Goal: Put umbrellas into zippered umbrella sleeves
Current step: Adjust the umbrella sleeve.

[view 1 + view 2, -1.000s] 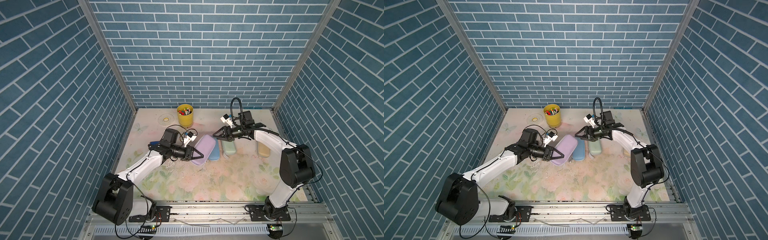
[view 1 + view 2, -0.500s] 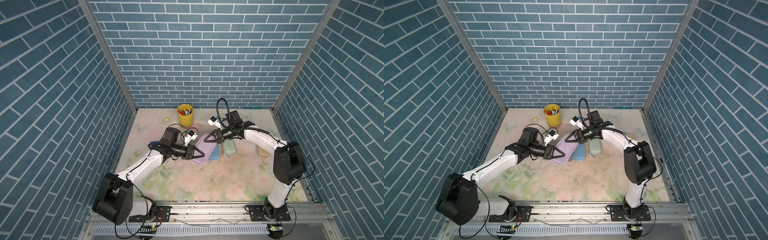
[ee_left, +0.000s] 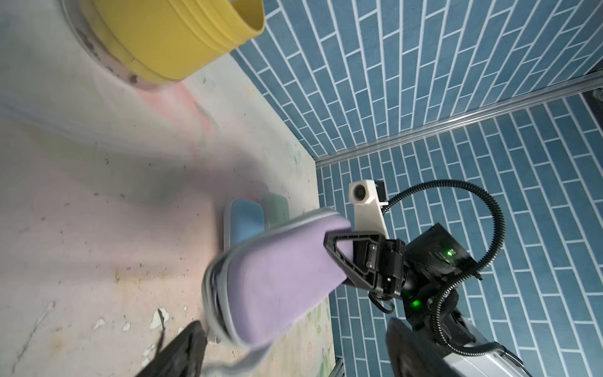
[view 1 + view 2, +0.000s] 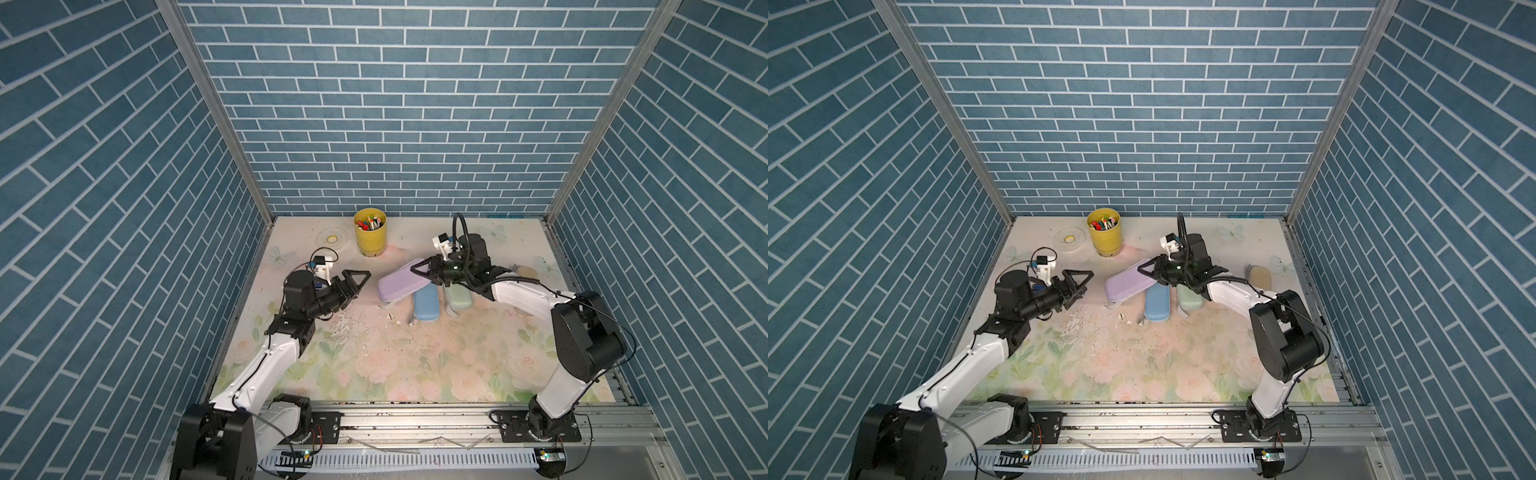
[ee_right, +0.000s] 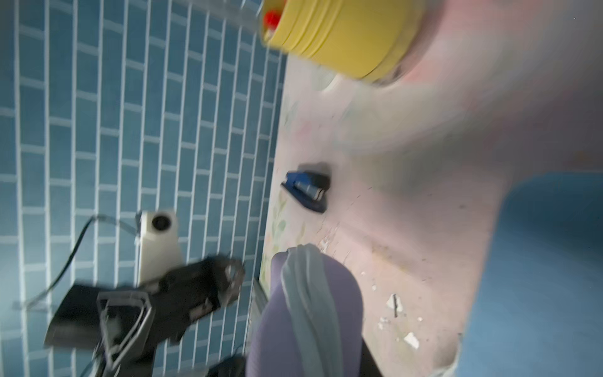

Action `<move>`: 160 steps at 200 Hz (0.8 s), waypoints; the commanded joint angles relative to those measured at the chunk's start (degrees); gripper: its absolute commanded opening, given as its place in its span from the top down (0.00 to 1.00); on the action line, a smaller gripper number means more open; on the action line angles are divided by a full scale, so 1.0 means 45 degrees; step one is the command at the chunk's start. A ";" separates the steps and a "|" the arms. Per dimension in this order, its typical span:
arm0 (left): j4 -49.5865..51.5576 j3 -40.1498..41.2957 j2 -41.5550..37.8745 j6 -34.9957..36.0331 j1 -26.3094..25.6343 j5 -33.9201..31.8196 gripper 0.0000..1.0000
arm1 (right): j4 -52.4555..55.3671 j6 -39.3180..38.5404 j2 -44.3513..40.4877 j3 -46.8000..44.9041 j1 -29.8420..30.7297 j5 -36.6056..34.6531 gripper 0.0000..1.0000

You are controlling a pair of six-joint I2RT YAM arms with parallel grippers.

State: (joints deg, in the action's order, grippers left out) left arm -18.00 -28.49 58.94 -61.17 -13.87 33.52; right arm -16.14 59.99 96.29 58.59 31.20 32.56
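The lilac zippered umbrella sleeve [image 4: 401,282] [image 4: 1128,283] is held slanted in the air, its far end over the light blue sleeve [image 4: 426,305]. My right gripper [image 4: 419,273] [image 4: 1144,272] is shut on that end; the left wrist view shows its finger [image 3: 346,251] on the lilac sleeve [image 3: 277,280]. My left gripper [image 4: 358,286] [image 4: 1080,286] stands open, a short way left of the sleeve, holding nothing. The mint sleeve [image 4: 458,297] lies next to the blue one and the cream sleeve [image 4: 525,272] at the far right. The umbrellas are out of view.
A yellow cup of pens [image 4: 370,232] stands at the back, with a clear disc [image 4: 331,239] to its left. A small dark blue object [image 5: 306,191] lies near the left wall. White flakes [image 4: 347,328] litter the mat's middle. Brick walls close three sides.
My left gripper let go of the lilac sleeve, opened wide and drew back left. My right gripper swung left to the sleeve's far end and closed on it, holding the sleeve in the air.
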 commanded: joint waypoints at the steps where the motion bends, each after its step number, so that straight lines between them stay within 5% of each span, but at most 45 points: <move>1: -0.1064 0.0578 -0.0665 -0.1471 -0.1902 -0.4366 0.04 | -0.3742 0.3816 -0.1250 -0.0842 0.0643 -0.5481 0.93; 35: -0.2761 0.0771 0.0610 -0.2094 -0.3322 -0.5288 0.02 | -0.4167 0.4669 -0.1364 -0.0888 0.1939 -0.7324 0.93; 106: -0.7035 -0.0058 0.4576 -0.3137 -0.3594 -0.5320 0.06 | -0.4854 0.6608 -0.1335 -0.1416 0.3620 -0.7948 0.93; 136: -0.7905 -0.0600 0.5344 -0.3142 -0.3532 -0.5737 0.19 | -0.4450 0.6641 -0.1216 -0.1155 0.3896 -0.7434 0.92; 160: -0.8806 -0.0907 0.5950 -0.3200 -0.3474 -0.5771 0.40 | -0.4179 0.6693 -0.1011 -0.0962 0.3965 -0.6972 0.83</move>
State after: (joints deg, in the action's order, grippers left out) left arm -49.36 -30.04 83.83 -75.90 -29.58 8.75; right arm -32.12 86.52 92.86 51.88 47.99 -1.98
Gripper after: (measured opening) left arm 0.671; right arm 0.272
